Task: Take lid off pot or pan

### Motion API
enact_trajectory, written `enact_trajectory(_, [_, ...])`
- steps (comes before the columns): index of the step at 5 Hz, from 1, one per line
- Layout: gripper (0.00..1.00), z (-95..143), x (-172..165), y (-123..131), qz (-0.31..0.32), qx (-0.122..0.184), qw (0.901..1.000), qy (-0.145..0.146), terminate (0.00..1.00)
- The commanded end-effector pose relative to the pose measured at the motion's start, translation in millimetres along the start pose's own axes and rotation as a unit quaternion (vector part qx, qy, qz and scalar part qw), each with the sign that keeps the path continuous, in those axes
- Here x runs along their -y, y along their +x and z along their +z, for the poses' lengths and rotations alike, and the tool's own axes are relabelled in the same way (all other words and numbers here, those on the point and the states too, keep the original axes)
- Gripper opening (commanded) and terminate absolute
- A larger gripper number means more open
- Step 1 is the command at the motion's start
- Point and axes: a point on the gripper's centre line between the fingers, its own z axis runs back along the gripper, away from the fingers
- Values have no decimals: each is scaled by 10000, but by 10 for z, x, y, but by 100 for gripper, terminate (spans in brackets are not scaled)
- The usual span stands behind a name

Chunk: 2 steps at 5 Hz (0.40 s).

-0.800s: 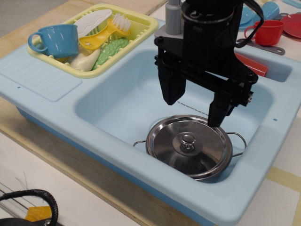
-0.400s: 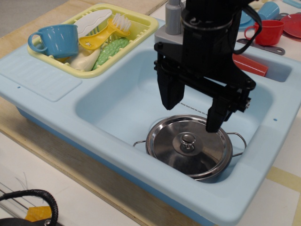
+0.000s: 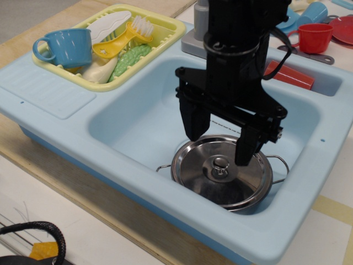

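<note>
claw (image 3: 219, 148): jaws wide apart, holding nothing, above lid (image 3: 222, 172) | lid seated on pot (image 3: 274, 165), low in sink (image 3: 138, 118), knob (image 3: 220, 163) free | step: I judge approach, pre-grasp | next: I centre over knob, descend, close, lift straight up

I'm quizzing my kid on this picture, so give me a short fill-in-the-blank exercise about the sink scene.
1. The lid sits on the pot inside the light blue ____.
2. The gripper hangs above the lid with its jaws ____.
3. The blue cup stands in the ____ rack.
4. The knob is at the lid's ____.

Missing words: sink; open; yellow; centre
</note>
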Motion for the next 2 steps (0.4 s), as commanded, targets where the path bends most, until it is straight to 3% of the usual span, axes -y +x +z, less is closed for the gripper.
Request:
enact_trajectory(1, [100, -119, -85, 11, 122, -2, 9998, -153, 0])
enact_trajectory(2, [100, -214, -101, -21, 131, -73, 9995, -265, 0])
